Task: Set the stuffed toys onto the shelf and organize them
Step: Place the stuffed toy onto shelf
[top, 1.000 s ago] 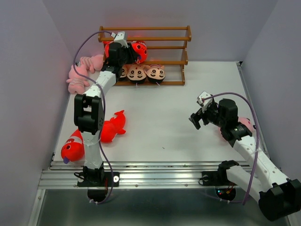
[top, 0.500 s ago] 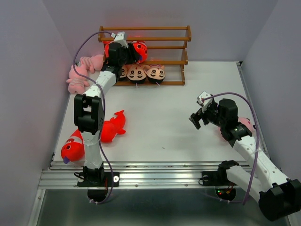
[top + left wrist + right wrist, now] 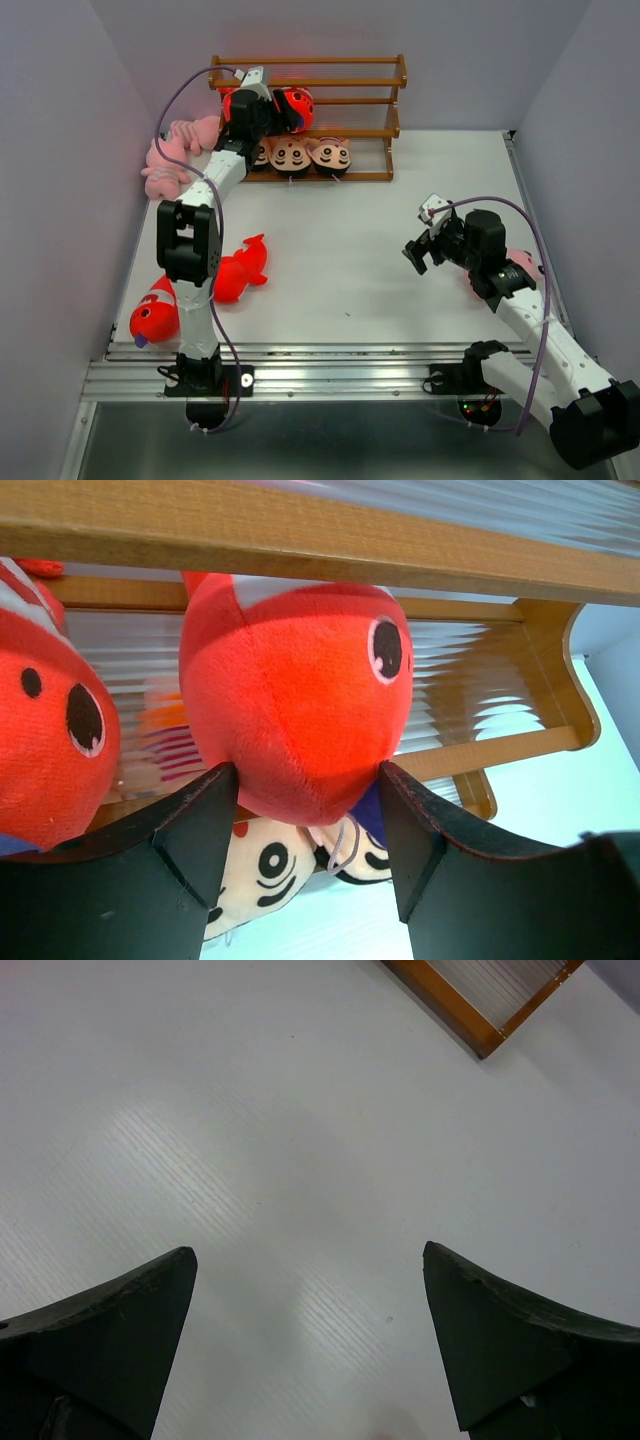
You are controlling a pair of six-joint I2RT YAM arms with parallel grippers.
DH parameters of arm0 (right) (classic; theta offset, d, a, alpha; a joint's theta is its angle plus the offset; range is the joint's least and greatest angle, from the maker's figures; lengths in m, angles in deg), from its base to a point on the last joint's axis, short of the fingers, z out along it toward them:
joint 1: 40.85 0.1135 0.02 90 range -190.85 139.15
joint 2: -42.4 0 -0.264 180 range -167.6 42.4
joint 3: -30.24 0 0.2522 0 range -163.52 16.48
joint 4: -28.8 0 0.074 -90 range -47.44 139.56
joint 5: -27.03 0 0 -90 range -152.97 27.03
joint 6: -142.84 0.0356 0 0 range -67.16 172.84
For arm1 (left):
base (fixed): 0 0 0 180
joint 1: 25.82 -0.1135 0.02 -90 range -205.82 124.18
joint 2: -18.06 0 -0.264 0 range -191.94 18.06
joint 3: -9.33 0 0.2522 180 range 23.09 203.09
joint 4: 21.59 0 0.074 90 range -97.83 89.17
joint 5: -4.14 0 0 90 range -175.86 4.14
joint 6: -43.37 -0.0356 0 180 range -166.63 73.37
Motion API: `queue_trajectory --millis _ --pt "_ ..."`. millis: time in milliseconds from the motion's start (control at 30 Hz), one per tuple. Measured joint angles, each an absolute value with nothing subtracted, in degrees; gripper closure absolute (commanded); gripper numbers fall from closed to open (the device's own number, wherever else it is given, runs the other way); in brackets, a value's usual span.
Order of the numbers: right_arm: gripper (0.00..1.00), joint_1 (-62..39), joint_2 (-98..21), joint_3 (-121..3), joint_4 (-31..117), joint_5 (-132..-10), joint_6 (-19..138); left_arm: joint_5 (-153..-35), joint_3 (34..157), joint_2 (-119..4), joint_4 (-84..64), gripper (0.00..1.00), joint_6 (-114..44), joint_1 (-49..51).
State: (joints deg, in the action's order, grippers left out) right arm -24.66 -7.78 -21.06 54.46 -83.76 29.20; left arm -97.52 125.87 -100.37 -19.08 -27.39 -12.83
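My left claw (image 3: pixel 305 770) at shelf (image 3: pixel 350 60) middle tier, 11 o'clock: fingers (image 3: pixel 190 830) touch red fish (image 3: pixel 290 680) both sides, grip or loose I cannot tell. My right claw (image 3: pixel 308 1252), 3 o'clock, spread wide.

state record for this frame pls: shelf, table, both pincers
shelf: two red fish on middle tier, three boy dolls on bottom tier
table: two loose fish near left arm base; pink frogs left of shelf; one pink toy beneath right arm
left pincer: at middle tier, jaws apart around right-hand shelved fish, apparently not squeezing
right pincer: open, empty, above the table
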Motion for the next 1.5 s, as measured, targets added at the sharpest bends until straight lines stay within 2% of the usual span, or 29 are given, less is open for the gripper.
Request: queue_trajectory --millis 100,167,667,967,1267,1400,1500 --pt "0.00 -24.66 -7.78 -21.06 54.46 -83.74 29.07 -97.82 125.87 -100.08 -19.08 0.31 -27.01 -12.83" --pt "0.00 -24.66 -7.80 -21.06 54.46 -83.74 29.07 -98.02 125.85 -99.80 -19.10 0.26 -26.73 -12.85" --pt "0.00 -24.66 -7.89 -21.04 54.46 -83.68 29.04 -99.84 124.60 -94.60 -20.43 0.26 -25.51 -13.55" --pt "0.00 -24.66 -7.89 -21.02 54.46 -83.52 28.98 -100.82 119.64 -90.38 -20.06 0.26 -26.27 -13.57" --pt "0.00 -24.66 -7.86 -21.02 54.48 -83.76 28.17 -100.71 111.82 -79.17 -17.72 0.26 -29.99 -13.57" --pt "0.00 -24.66 -7.86 -21.02 55.58 -86.36 25.61 -99.66 108.23 -70.75 -14.75 0.25 -31.87 -13.57" --pt "0.00 -24.66 -7.91 -21.06 58.77 -90.56 22.97 -97.85 99.42 -61.07 -13.74 0.25 -32.13 -13.73"
